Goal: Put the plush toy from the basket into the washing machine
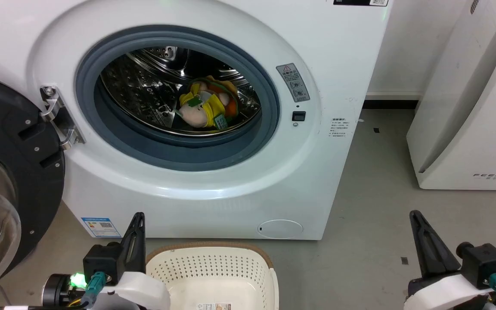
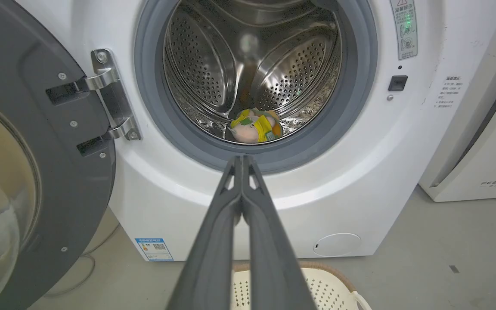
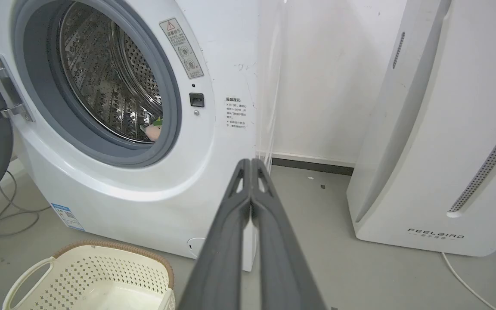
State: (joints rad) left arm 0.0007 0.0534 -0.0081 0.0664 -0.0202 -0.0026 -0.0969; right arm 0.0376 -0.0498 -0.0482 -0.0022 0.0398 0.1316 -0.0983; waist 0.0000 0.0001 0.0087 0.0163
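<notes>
The plush toy (image 1: 203, 106) lay inside the washing machine (image 1: 230, 202). The left gripper (image 1: 138, 217) and right gripper (image 1: 414, 215) had fingers pressed together, empty, and were best kept low.

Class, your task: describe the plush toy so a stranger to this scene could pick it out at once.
Start at the big white front-loading washing machine. Look through its round grey-ringed opening to the bottom of the shiny steel drum. The plush toy lies there, soft and bright against bare metal: pink face, yellow clothes, orange hat.
</notes>
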